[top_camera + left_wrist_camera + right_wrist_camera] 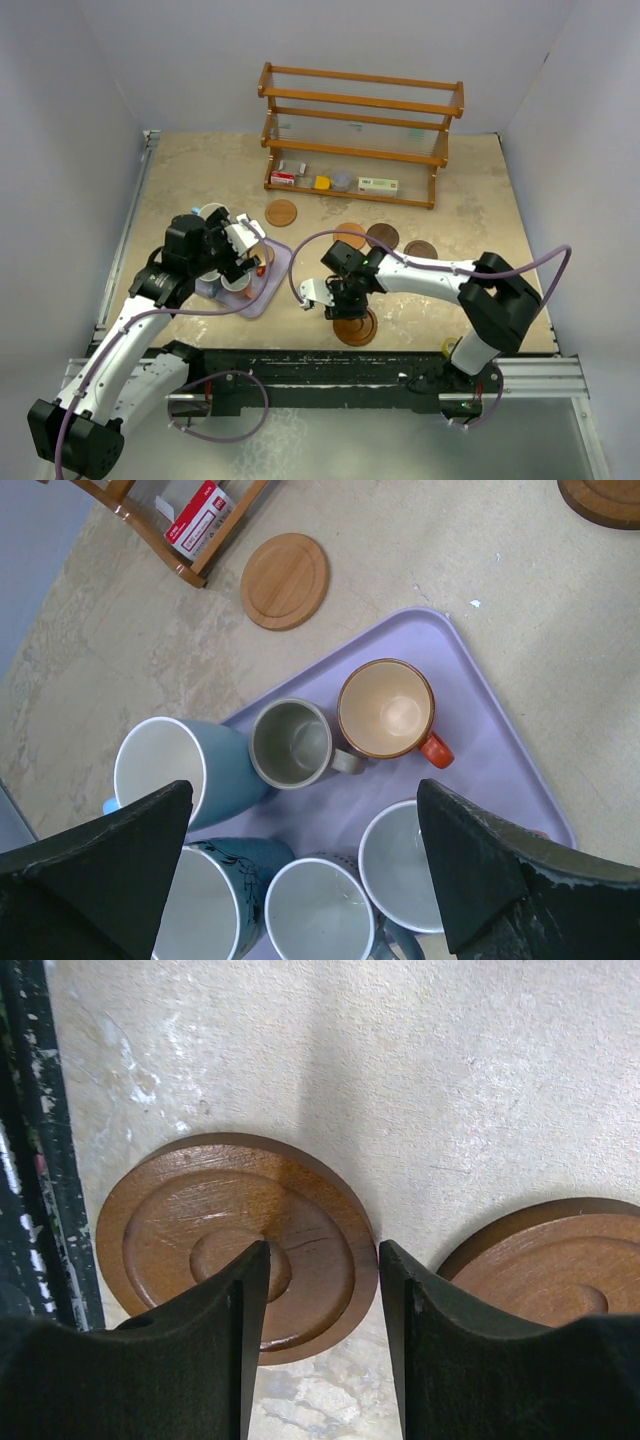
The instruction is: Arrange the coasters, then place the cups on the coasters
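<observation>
Several cups stand close together on the lavender tray (480, 730): pale blue ones (160, 770), a grey-green one (292, 743) and a copper-orange one (386, 708). My left gripper (304, 790) hangs wide open above them and holds nothing. A light brown coaster (285, 580) lies beyond the tray. My right gripper (322, 1250) is open, its jaws straddling the rim of a grooved mid-brown coaster (180, 1220) that lies flat by the table's near edge. A second grooved coaster (560, 1260) lies just beyond it. More coasters (383, 235) lie mid-table.
A wooden rack (355, 130) with small boxes stands at the back. A black rail (330, 365) runs along the near edge, close to the grooved coaster (355, 328). Walls close in on both sides.
</observation>
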